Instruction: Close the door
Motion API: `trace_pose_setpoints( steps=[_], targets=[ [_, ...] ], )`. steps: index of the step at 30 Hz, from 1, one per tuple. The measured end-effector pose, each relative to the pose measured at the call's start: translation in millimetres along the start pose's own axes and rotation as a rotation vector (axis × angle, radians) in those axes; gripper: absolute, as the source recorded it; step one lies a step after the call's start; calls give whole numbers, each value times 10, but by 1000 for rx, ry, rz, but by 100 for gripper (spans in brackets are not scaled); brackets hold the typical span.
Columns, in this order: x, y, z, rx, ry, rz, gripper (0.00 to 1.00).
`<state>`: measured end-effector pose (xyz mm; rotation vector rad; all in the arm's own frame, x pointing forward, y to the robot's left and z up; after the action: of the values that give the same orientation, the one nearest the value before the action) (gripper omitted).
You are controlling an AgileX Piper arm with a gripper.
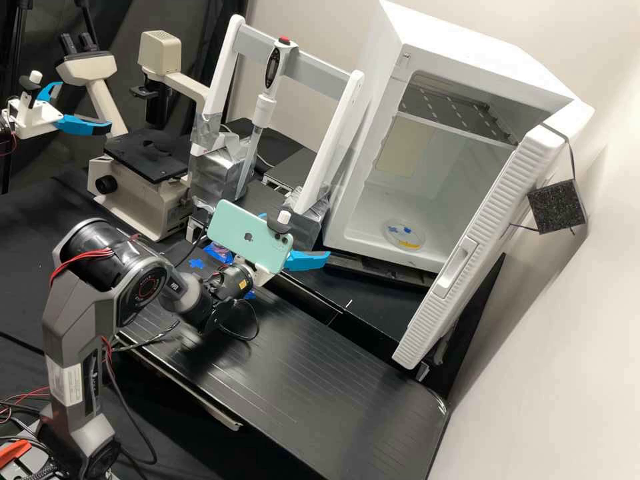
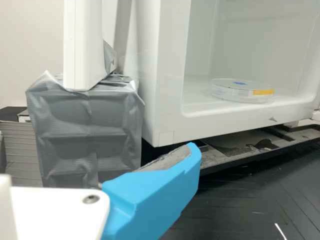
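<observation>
The door (image 1: 497, 207) stands wide open at the side of the white cabinet (image 1: 480, 47), slanting out over the far edge of the desk (image 1: 320, 393). It is white and thick, with rows of fine ribs along the long face turned to the high view (rather like a washboard), smooth rounded corners and a recessed handle (image 1: 455, 270) set in the ribbing, nearer the lower end. A dark strap (image 1: 565, 137) wraps the upper end of the door, and a rough black block (image 1: 559, 207) sits just beside its outer side, joined to dark cords.

The bright blue fingers (image 1: 307, 261) are spread apart, one of them partly hidden behind a pale green phone (image 1: 243, 233). They are well apart from the door, near the cabinet's lower front corner and a support wrapped in grey tape (image 2: 90, 132).

Inside the cabinet, a round clear dish (image 1: 403, 233) lies on the white floor (it bears blue marks and a yellow strip), and a grey slotted shelf (image 1: 453, 110) spans the space above.
</observation>
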<state>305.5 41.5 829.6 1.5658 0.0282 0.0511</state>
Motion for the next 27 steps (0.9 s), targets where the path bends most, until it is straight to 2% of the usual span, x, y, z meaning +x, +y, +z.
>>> trace_pose_setpoints(
  steps=[10,13,15,18,23,27],
  targets=[
    [-28,1,17,-2,3,6,100],
    [-142,45,79,-17,1,18,100],
    [-269,109,137,-11,0,41,100],
    [-478,237,186,4,23,94,100],
    [-858,538,295,42,37,226,100],
    [-1100,835,414,69,11,346,100]
  ],
)
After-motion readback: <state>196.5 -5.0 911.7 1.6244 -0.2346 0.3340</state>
